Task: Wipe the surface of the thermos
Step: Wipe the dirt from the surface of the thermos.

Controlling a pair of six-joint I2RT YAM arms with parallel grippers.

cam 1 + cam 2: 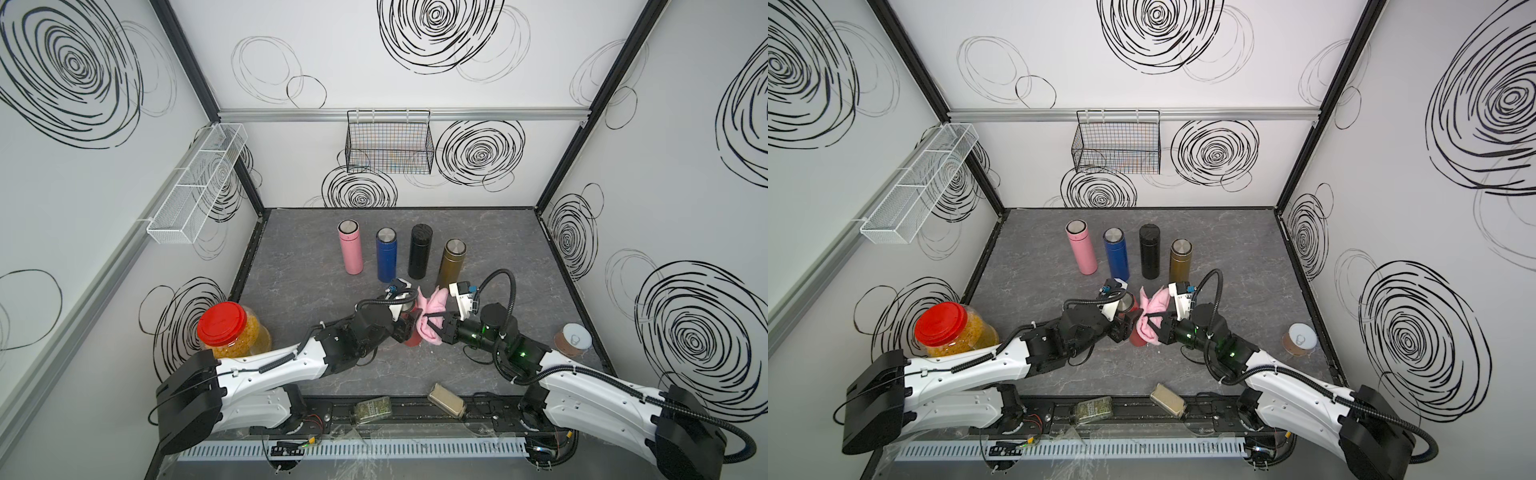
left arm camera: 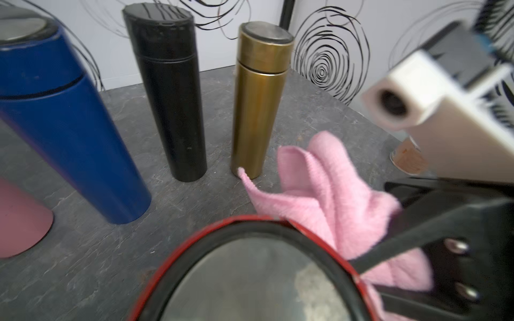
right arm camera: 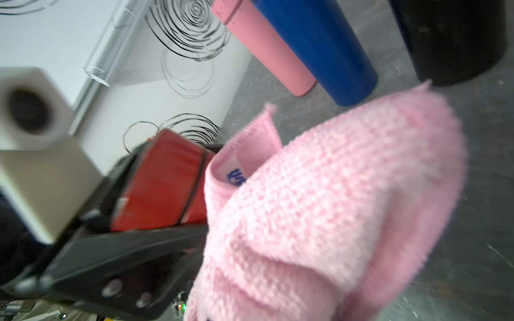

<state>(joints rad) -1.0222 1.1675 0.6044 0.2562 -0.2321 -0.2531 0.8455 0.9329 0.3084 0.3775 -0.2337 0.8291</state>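
Red thermos inside left pincer; cloth touching.

Even, bright light; blurred wrist views

Table, 4 upright in row: pink flask, blue flask, black flask, gold flask. Red-lid jar L side; can R side. Wire basket, back wall.
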